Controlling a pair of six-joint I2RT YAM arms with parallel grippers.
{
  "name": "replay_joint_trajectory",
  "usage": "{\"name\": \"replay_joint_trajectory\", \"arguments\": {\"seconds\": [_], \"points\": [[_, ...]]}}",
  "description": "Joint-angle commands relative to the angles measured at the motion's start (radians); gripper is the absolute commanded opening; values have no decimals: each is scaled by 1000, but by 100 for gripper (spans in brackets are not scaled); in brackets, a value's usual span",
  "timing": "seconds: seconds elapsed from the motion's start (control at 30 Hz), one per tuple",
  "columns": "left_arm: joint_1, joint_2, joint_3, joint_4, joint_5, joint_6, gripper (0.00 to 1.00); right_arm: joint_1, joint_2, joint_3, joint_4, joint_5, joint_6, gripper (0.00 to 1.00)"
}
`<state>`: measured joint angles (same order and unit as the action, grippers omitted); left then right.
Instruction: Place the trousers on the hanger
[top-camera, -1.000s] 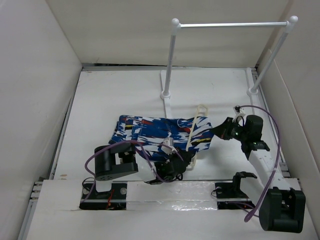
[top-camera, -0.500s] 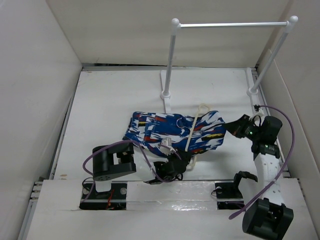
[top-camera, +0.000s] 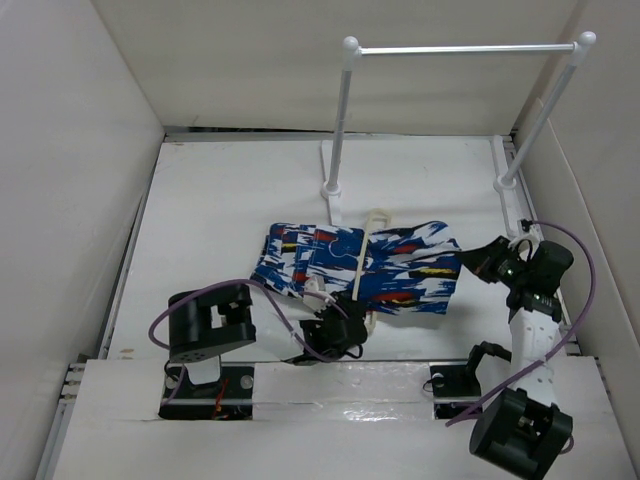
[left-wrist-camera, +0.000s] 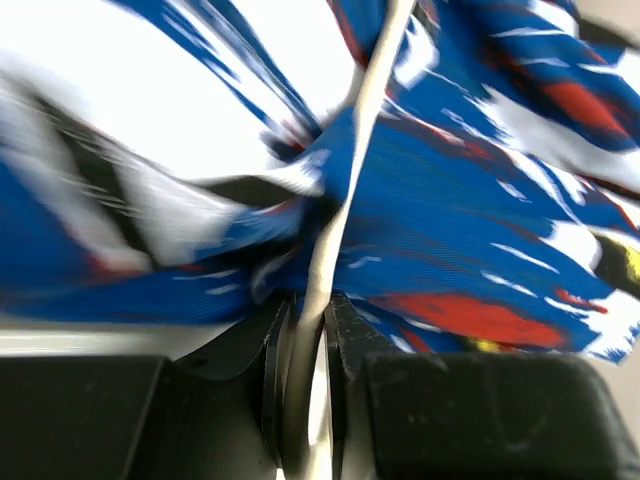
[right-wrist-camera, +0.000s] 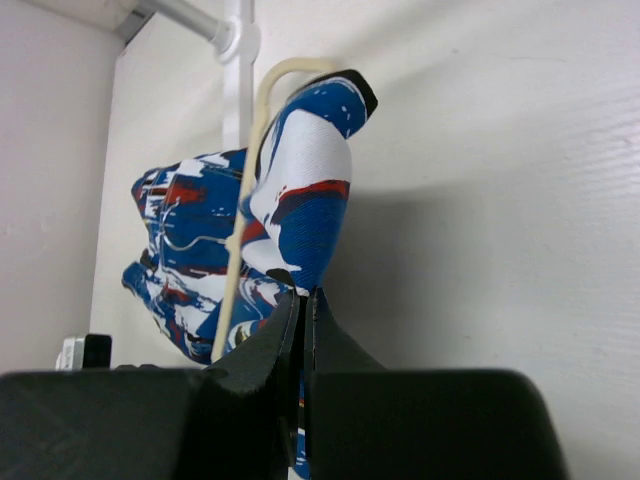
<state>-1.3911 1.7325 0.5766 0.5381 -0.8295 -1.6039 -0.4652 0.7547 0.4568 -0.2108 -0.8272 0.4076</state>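
The blue, white and red trousers lie bunched at mid-table, threaded through the thin cream hanger, which crosses them slantwise. My left gripper sits at the trousers' near edge. In the left wrist view its jaws stand narrowly around the hanger bar, with trousers fabric draped on both sides of it. My right gripper is at the trousers' right end. In the right wrist view it is shut on a lifted fold of the trousers, with the hanger just to the left.
A white two-post rail stand with a metal crossbar stands at the back; its right post is close behind my right arm. White walls enclose the table on the left, back and right.
The right gripper has drawn the trousers to the right, and the bundle has shifted that way through the hanger. The hanger has swung more upright. The left arm's elbow has moved left.
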Motion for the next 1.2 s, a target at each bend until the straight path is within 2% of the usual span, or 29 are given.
{"name": "replay_joint_trajectory", "arguments": {"seconds": [0.0,0.03,0.13,0.2,0.27,0.33,0.4,0.43,0.53,0.57,0.63,0.67,0.7,0.73,0.83,0.9,0.93,0.97,1.0,1.03,1.07,1.1,1.13,1.17], "points": [[73,-20,-110,-441,-157,-34,0,-111,-14,51,249,125,-29,0],[73,-28,-98,-511,-184,-51,0,-124,-17,51,237,131,-30,0],[95,-53,-64,-578,-215,-65,0,-133,-32,46,234,161,-29,0],[95,-83,-79,-538,-212,-22,0,-133,-34,37,241,152,-30,0],[81,-97,-98,-428,-207,53,0,-133,-12,29,260,106,-30,0],[46,-87,-75,-459,-223,50,0,-121,9,20,258,94,-52,0],[18,-48,0,-544,-244,3,0,-102,32,16,251,103,-65,0],[-8,-30,31,-676,-273,-32,0,-89,35,7,252,112,-67,0],[-46,48,138,-893,-312,-233,0,-89,15,3,240,158,-67,0],[-58,80,175,-1012,-319,-325,0,-89,2,8,237,171,-69,0],[-86,90,203,-1116,-341,-372,0,-78,-6,9,241,168,-64,1],[-120,81,225,-1138,-353,-376,0,-63,-6,11,240,163,-72,8],[-135,73,238,-1152,-361,-379,0,-40,0,29,231,169,-97,20],[-147,61,250,-1164,-378,-370,0,27,1,48,214,180,-114,41],[-177,-8,278,-1178,-417,-322,0,146,-6,112,139,246,-150,67],[-201,-77,272,-1143,-436,-280,0,276,-23,152,126,305,-144,70],[-201,-103,264,-1120,-454,-231,0,327,-34,161,126,321,-139,69],[-210,-152,238,-1054,-464,-197,0,433,-34,172,126,354,-136,68],[-210,-175,221,-1009,-468,-156,0,491,-32,178,123,373,-125,58],[-210,-200,198,-950,-467,-105,0,544,-28,174,146,384,-116,44],[-210,-247,143,-826,-467,-8,0,656,-11,155,180,392,-69,10],[-210,-269,117,-764,-461,36,0,712,4,132,221,395,-40,10],[-210,-293,86,-628,-448,85,0,768,26,88,325,399,-14,0],[-210,-339,59,-554,-439,193,0,827,88,73,368,437,6,0]]}}
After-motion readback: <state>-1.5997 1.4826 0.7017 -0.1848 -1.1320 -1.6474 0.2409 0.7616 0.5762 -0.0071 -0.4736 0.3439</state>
